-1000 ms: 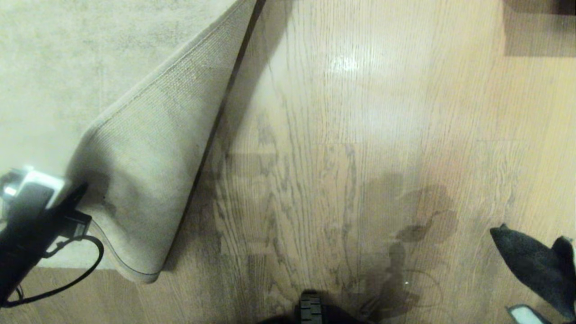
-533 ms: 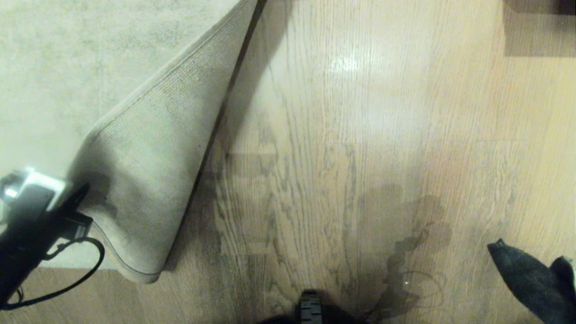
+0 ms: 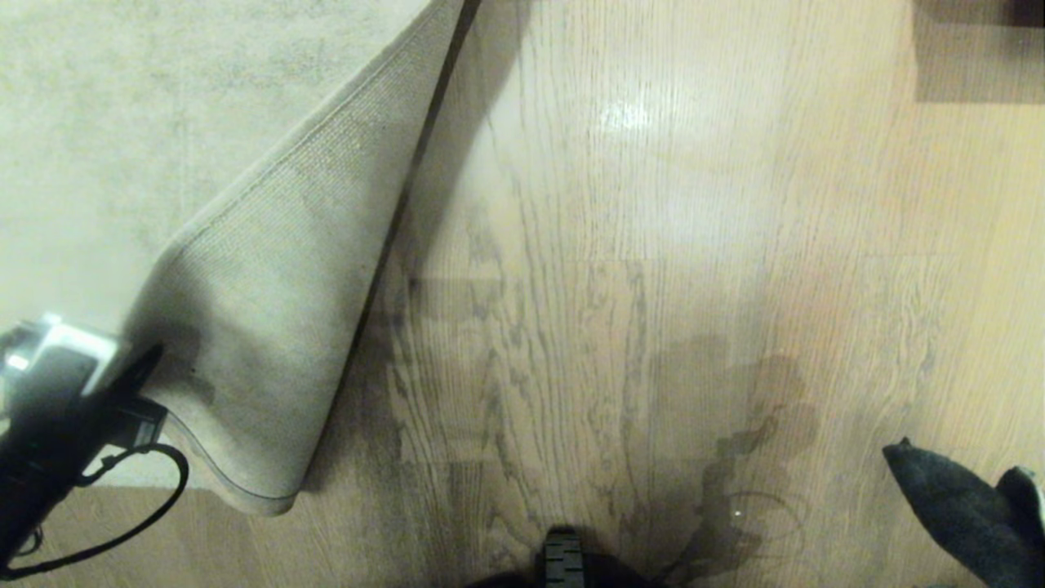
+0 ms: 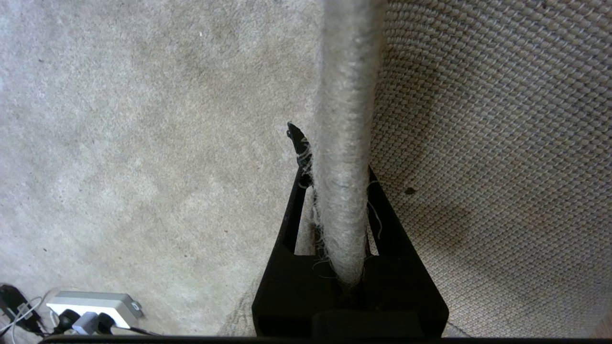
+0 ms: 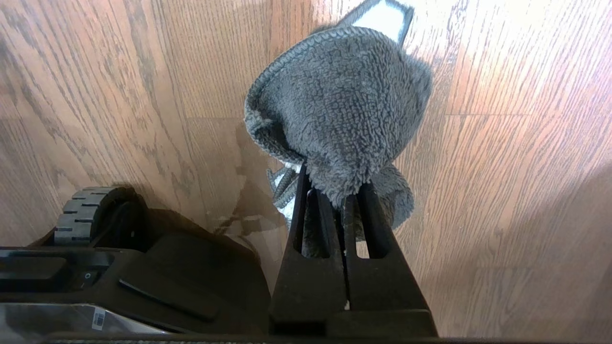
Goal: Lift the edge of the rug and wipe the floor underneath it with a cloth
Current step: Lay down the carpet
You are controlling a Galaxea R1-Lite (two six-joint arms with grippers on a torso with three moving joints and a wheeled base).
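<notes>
head view: the left gripper [image 3: 135,371] is pinched tight on the rug edge [image 3: 269,269] and holds it folded up, so the floor [image 3: 620,269] shows. the right gripper [image 5: 342,191] squeezes the cloth [image 3: 951,510] low on the right, away from the rug. lifting looks done; wiping is left.

Black slotted tool [image 5: 345,196]; black looped cable [image 3: 122,523]; possibly treaded wheel [image 5: 91,215].

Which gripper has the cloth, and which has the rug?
The right gripper is shut on the dark grey cloth, above bare floor. The left gripper pinches the rug edge, folded back with its woven backing showing.
</notes>
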